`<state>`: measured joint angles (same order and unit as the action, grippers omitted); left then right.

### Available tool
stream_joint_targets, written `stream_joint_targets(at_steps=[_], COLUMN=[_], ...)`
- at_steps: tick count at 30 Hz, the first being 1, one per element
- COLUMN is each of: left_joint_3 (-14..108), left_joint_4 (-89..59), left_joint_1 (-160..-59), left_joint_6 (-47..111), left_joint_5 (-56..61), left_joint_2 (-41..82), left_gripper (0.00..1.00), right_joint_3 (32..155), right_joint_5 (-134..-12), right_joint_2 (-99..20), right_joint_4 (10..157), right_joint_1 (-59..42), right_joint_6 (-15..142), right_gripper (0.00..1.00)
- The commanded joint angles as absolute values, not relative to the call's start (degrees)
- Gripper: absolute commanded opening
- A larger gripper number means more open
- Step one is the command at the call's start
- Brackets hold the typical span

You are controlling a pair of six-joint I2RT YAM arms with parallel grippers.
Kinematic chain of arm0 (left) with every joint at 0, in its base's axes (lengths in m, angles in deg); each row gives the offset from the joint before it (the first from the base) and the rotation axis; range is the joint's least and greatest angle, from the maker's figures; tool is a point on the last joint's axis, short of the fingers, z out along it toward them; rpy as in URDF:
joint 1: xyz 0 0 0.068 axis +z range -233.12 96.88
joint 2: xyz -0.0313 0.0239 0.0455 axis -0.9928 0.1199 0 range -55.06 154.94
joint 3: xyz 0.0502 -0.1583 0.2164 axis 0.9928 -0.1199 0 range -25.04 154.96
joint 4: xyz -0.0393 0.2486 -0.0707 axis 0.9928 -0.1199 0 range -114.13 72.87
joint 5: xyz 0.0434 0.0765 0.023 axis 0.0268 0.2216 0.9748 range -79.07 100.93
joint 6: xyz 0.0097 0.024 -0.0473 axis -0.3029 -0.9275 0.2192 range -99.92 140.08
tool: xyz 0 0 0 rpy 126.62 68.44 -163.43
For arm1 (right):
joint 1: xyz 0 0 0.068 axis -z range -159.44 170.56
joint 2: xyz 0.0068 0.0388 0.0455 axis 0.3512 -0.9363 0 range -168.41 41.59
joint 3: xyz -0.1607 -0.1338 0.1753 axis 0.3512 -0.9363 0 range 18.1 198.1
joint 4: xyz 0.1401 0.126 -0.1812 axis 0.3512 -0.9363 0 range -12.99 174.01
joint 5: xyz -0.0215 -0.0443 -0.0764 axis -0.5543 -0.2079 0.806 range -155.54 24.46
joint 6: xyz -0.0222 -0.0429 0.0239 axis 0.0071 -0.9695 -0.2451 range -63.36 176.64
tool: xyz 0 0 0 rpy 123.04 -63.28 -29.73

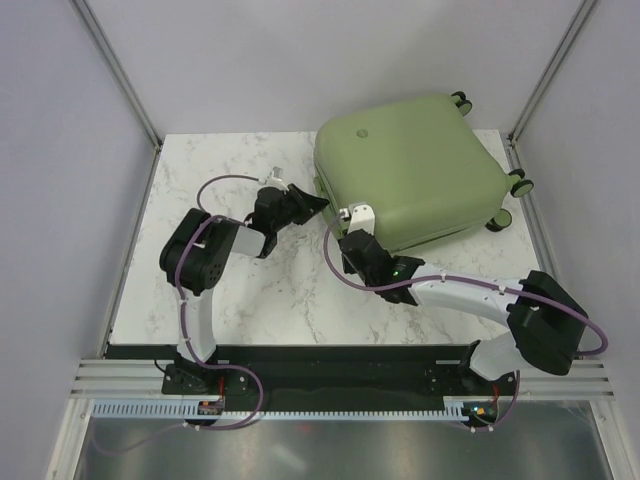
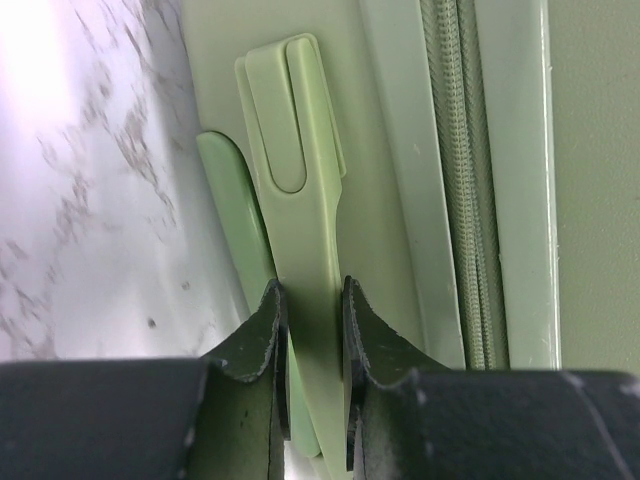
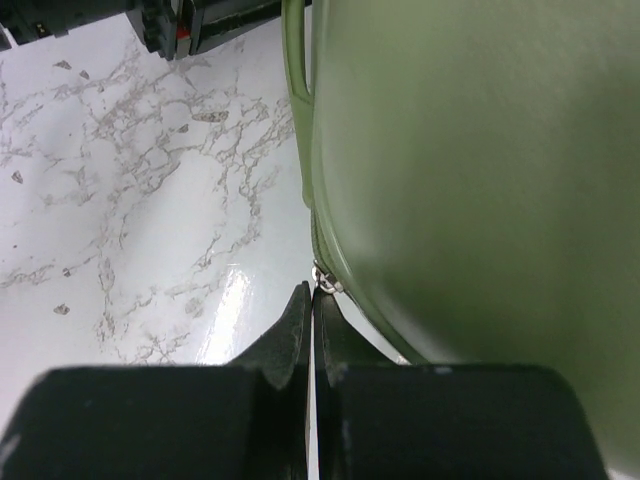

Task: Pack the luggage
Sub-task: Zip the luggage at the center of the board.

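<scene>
The luggage [image 1: 410, 170], a pale sage-green hard-shell suitcase, lies closed and flat at the back right of the marble table, wheels [image 1: 520, 183] to the right. My left gripper [image 1: 317, 204] is at its left side. In the left wrist view the gripper [image 2: 312, 300] is shut on the suitcase's flat green handle [image 2: 295, 190], beside the zipper [image 2: 465, 200]. My right gripper [image 1: 347, 232] is at the near left corner. In the right wrist view it [image 3: 313, 292] is shut, its tips on the metal zipper pull [image 3: 325, 283] under the shell [image 3: 470, 180].
The marble tabletop [image 1: 240, 290] stretches left and in front of the suitcase. Grey walls and metal posts [image 1: 120, 70] close in the back and sides. The arm bases sit on the black rail [image 1: 320, 360] at the near edge.
</scene>
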<state>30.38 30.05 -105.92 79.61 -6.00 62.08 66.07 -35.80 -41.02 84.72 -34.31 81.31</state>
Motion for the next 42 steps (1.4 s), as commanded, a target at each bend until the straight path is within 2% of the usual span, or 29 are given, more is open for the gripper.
stream_joint_targets(at_steps=[1,9,26,33,42], left_joint_3=[26.7,24.1,20.0,16.3,15.1], left_joint_4=[35.6,41.0,47.6,50.7,60.4], left_joint_1=[-117.4,-122.8,-130.2,-126.4,-118.8], left_joint_6=[76.5,79.1,84.3,84.9,86.9], left_joint_5=[-18.8,-16.2,-13.0,-13.5,-19.8], left_joint_2=[60.4,60.2,60.6,58.9,61.2], left_gripper=[0.02,0.02,0.03,0.32,0.42], right_joint_3=[72.9,76.2,73.2,71.4,71.1], right_joint_5=[-41.8,-37.3,-33.5,-34.0,-34.3], right_joint_2=[-41.6,-42.7,-40.2,-38.2,-37.9], right_joint_4=[91.7,87.7,84.2,82.3,82.2], right_joint_1=[-36.0,-36.0,-35.6,-35.3,-35.1], right_joint_6=[83.7,84.5,87.0,87.3,87.7], right_gripper=[0.00,0.00,0.00,0.00,0.00])
